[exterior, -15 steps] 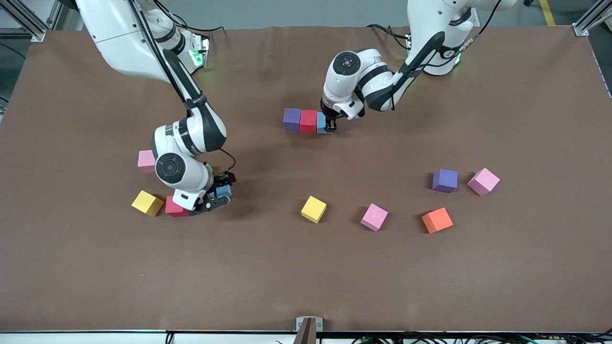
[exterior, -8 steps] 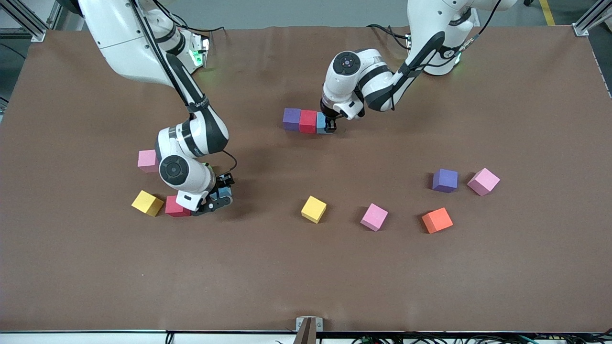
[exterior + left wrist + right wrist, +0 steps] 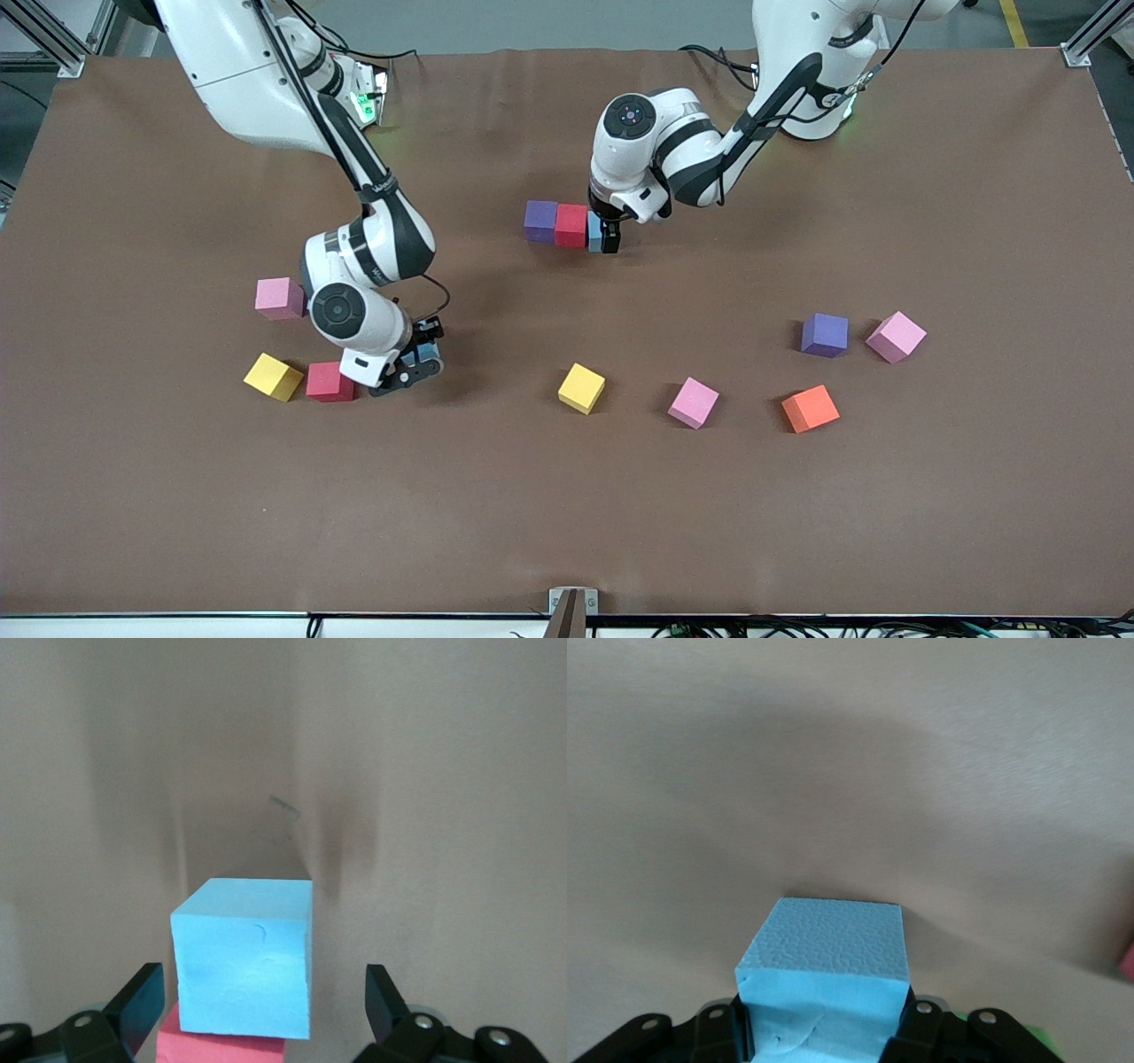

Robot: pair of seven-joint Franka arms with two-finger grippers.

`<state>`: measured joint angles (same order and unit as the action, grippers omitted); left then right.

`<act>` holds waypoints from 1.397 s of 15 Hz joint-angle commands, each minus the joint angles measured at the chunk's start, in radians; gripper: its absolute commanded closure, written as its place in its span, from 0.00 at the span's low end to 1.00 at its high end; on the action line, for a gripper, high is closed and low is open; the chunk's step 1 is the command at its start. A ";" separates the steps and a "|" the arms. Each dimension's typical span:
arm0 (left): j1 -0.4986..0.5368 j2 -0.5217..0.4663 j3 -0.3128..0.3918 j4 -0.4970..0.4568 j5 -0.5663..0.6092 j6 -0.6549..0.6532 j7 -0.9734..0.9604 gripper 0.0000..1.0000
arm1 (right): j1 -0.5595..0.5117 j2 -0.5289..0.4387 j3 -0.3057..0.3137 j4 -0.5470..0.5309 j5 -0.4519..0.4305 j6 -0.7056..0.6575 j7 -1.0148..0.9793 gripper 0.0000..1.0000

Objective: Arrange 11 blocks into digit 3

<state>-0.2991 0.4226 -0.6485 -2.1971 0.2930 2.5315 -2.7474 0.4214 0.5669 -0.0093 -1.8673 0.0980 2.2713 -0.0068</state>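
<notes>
A row of three blocks lies toward the robots' bases: purple [image 3: 540, 220], red [image 3: 571, 224], blue [image 3: 594, 232]. My left gripper [image 3: 608, 237] stands open around this blue block [image 3: 244, 957], its fingers [image 3: 142, 997] well apart from its sides; the red block [image 3: 221, 1050] touches it. My right gripper [image 3: 416, 361] is shut on a second blue block [image 3: 824, 966] low at the table, beside a loose red block [image 3: 329, 381]. Other loose blocks: yellow [image 3: 273, 377], pink [image 3: 279, 298], yellow [image 3: 581, 388], pink [image 3: 693, 402], orange [image 3: 810, 408], purple [image 3: 824, 334], pink [image 3: 896, 336].
The brown table mat [image 3: 567, 514] carries only the blocks. The right arm's forearm [image 3: 372, 244] leans beside the pink block near it. A small metal bracket [image 3: 572, 601] sits at the table's front edge.
The left gripper has opened and let go of the blue block at the row's end. The right gripper has shut on the other blue block and shifted away from the loose red one.
</notes>
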 commanded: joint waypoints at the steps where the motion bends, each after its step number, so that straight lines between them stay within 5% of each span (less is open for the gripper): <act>1: -0.002 -0.085 -0.008 -0.001 0.041 -0.082 -0.112 0.00 | 0.045 -0.031 -0.001 -0.004 0.003 -0.032 0.105 0.64; 14: 0.046 -0.212 -0.008 0.155 0.025 -0.376 0.052 0.00 | 0.316 -0.061 0.002 -0.115 0.087 0.165 0.536 0.65; 21: 0.161 -0.101 0.000 0.400 0.022 -0.430 0.506 0.00 | 0.419 -0.061 0.002 -0.161 0.163 0.186 0.538 0.65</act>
<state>-0.1703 0.2437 -0.6407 -1.9134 0.2967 2.1416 -2.3605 0.8024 0.5242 -0.0043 -1.9696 0.2169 2.4338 0.5198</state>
